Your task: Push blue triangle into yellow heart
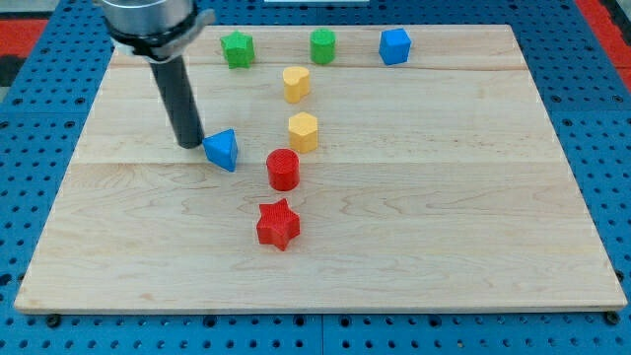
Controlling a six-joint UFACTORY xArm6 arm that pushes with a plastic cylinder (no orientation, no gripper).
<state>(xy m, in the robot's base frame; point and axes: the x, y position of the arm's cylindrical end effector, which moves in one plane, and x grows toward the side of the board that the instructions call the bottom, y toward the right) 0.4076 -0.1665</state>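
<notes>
The blue triangle lies on the wooden board left of centre. The yellow heart sits above and to the right of it, near the view's top. My tip rests on the board just left of the blue triangle, touching or almost touching its left side. The dark rod rises from there to the view's top left.
A yellow hexagon lies between triangle and heart, right of the triangle. A red cylinder and a red star lie below it. A green star, a green cylinder and a blue cube line the top edge.
</notes>
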